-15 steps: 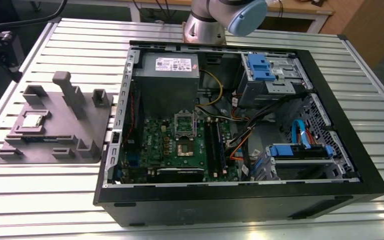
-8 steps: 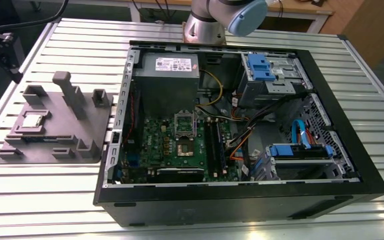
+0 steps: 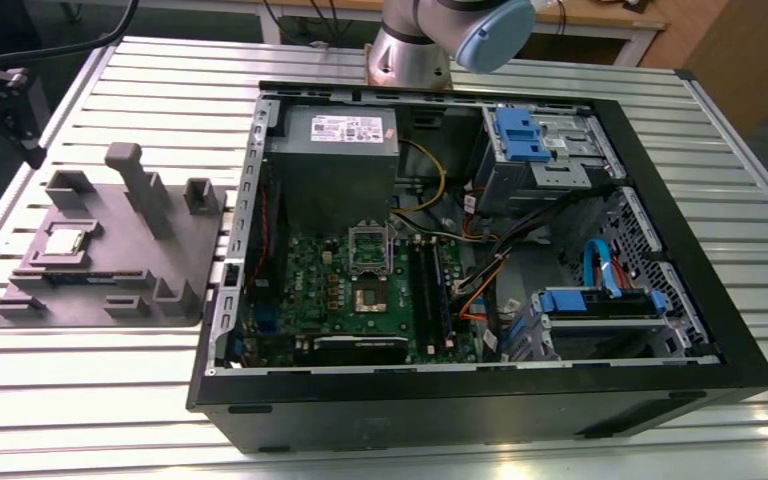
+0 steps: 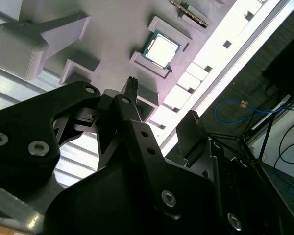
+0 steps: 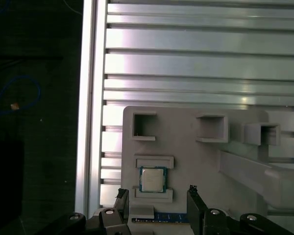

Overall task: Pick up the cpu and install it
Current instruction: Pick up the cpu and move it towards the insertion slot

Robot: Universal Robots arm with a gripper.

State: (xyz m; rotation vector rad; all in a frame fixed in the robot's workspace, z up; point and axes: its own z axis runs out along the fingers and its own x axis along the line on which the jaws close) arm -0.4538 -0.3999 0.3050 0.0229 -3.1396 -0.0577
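Gripper (image 5: 156, 192) is being held open with nothing in its grasp, the two black fingertips (image 5: 195, 205) standing well apart in both wrist views. Working across the exterior view from its left: the cpu (image 3: 64, 241) is lying flat, metal top up, in a shallow pocket of the grey fixture plate (image 3: 117, 300), which is resting on the slatted table (image 3: 91, 400). Further right, the open computer case (image 3: 704, 330) is lying on its side, with the green motherboard (image 3: 317, 300) and its socket (image 3: 365, 285) exposed. In the first wrist view the cpu (image 5: 153, 178) is being seen just ahead of the fingertips, roughly centred between them and untouched. Its two unwalled edges are being judged to face the fingers, while the pocket's raised lips (image 5: 154, 161) are bounding the other two.
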